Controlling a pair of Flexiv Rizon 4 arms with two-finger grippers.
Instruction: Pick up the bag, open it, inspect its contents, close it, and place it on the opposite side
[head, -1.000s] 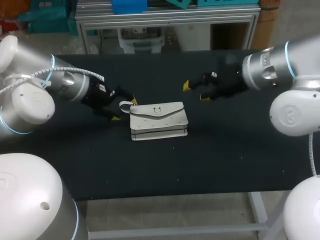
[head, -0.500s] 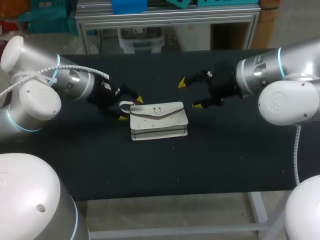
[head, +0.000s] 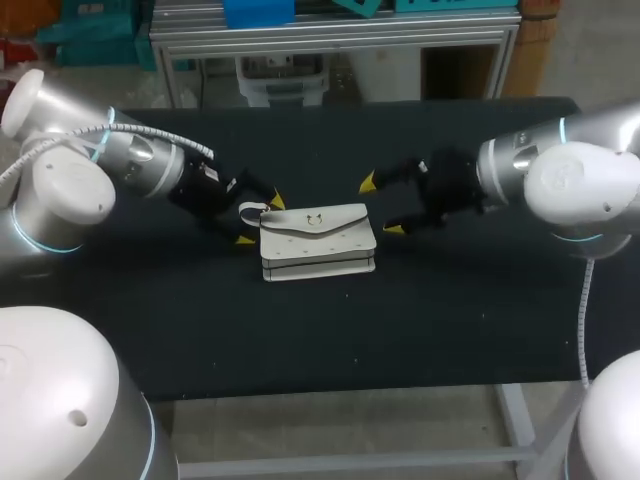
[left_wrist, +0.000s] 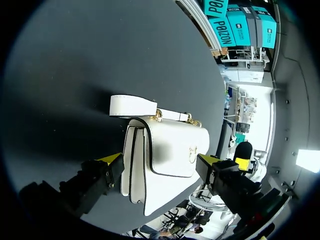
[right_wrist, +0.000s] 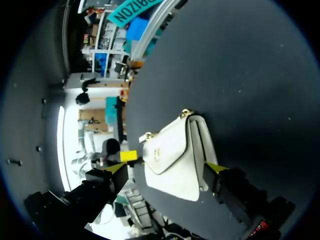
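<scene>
Left hand (head: 258, 219) first: it sits low at the near end of the bag (head: 318, 240), fingers spread wide, one yellow tip on each side of that end, and I can't see either one pressing in, so I call it open and holding nothing. Over on the other end, the right hand (head: 380, 205) mirrors it, fingers also apart, tips just beside the bag's far end, nothing gripped. Between the two hands the small white bag lies flat on the dark tabletop (head: 450, 300), roughly mid-table and a touch toward the left arm's side, flap down and closed, not yet lifted. Its short white strap (left_wrist: 131, 105) loops out at the left hand's end, joined on by gold links. For a clean pick-up, I'd say the hands want to square up to the bag's body before closing, taking it across the firm side panels and not the loose strap, which would let it swing; one hand should hold the base steady so the other can get under the flap's lower edge later. The risk, as I judge it, is a tip catching the strap or sliding the light bag across the cloth. As for writing, none shows on the bag itself, only a small gold clasp (left_wrist: 192, 152) at the middle of the flap.
</scene>
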